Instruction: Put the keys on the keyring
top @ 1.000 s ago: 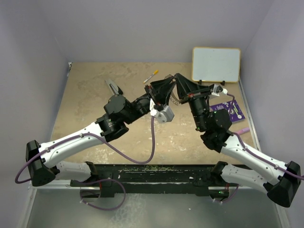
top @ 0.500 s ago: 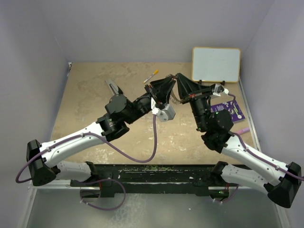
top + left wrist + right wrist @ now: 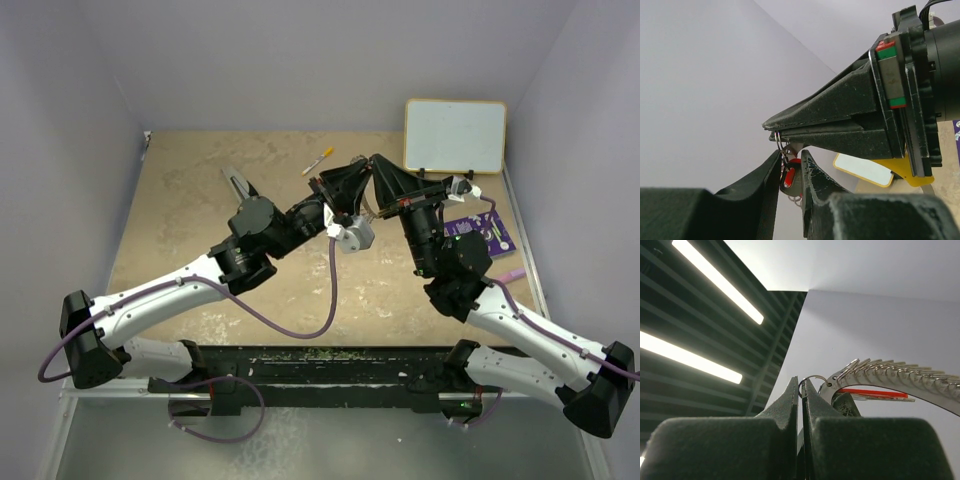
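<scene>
Both wrist views show keys (image 3: 789, 177) pinched

One silver-strung wire keyring (image 3: 890, 372), one red-tagged key bunch (image 3: 790, 179), one yellow-framed whiteboard (image 3: 455, 135), one yellow-tipped marker pen (image 3: 318, 160), one purple booklet.

A whiteboard (image 3: 455, 135) stands in the far right corner of the worktop (image 3: 190, 210). A yellow-tipped marker (image 3: 318, 160) lies near the far edge, a purple booklet (image 3: 490, 232) at the right edge.
</scene>
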You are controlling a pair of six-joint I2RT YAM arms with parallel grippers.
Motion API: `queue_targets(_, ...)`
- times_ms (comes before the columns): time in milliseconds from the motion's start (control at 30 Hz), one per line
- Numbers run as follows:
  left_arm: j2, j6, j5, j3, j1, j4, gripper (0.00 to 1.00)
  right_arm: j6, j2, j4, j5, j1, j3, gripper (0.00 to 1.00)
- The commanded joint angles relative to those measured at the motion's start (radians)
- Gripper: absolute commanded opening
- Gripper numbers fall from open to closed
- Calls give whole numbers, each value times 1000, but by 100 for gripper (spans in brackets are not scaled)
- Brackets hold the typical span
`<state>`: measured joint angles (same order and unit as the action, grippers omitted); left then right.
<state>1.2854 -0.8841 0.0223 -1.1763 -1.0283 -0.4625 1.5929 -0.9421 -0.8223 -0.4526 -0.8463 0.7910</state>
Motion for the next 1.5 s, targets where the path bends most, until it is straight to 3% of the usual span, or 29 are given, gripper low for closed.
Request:
queue_targets(0,-2,7,-10,-54,9,-42,23,-8,24,-78,8,-7,34,0)
queue_targets(133,-5,9,-6,-56,8,-46,12,-4,20,-84,8,-7,31,0)
queue_targets(500,-5,14,23,-55,8,-43,12,-2,12,-86,10,-7,30,0)
queue_targets(733,0,16,19,-66,10,-36,3,-1,16,-89,12,-7,19,0)
queue_targets(1000,-5,40,37,-131,17,100,3,-26,32,-58,9,-7,10,0)
queue_targets(1200,-21,52,79,-153,19,176,3,-68,57,-17,-24,-7,2,8)
queue_targets(1467,-37,47,143,-189,23,293,3,-114,59,23,-32,-7,18,30)
